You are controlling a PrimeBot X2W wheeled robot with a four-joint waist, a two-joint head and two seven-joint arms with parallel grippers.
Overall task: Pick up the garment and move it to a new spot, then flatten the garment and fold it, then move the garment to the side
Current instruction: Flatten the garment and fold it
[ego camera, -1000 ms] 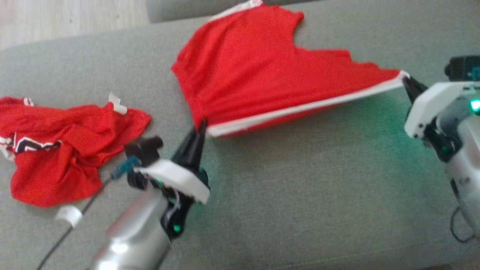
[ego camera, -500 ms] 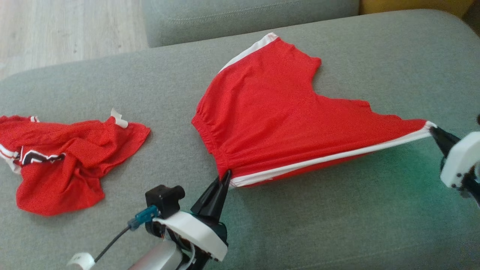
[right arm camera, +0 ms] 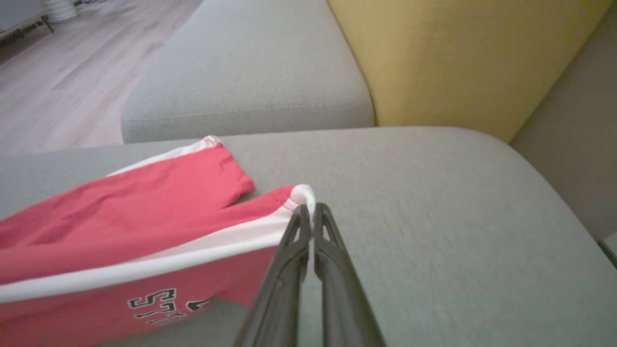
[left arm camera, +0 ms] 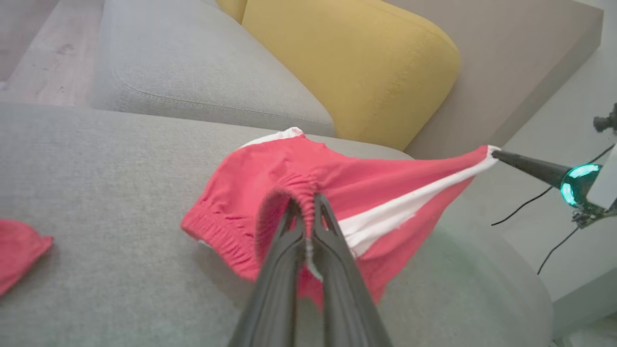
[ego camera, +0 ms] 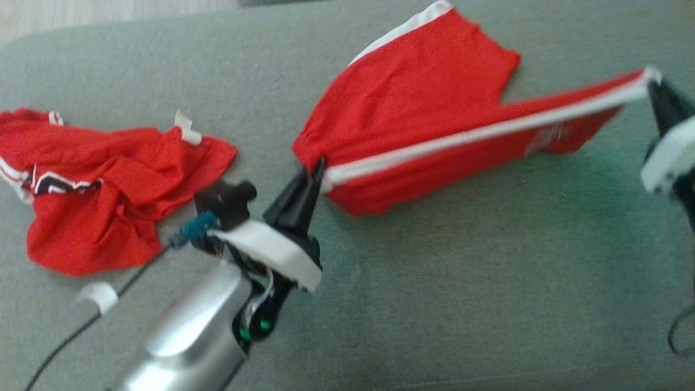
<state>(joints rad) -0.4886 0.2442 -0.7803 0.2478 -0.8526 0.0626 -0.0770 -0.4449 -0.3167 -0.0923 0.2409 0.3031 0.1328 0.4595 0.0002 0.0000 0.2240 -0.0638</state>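
Two red garments (ego camera: 423, 108) (ego camera: 108, 190) (one crumpled); two grippers (ego camera: 319, 164) (ego camera: 654, 82); one yellow cushion (left arm camera: 352, 67).

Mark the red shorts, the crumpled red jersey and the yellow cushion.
red shorts (ego camera: 423, 103): head view, on the far leg panel.
crumpled red jersey (ego camera: 108, 195): head view, on its bunched middle.
yellow cushion (left arm camera: 347, 62): left wrist view, on its broad front face.

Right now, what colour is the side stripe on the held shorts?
White stripe on red shorts; clearest in the head view.
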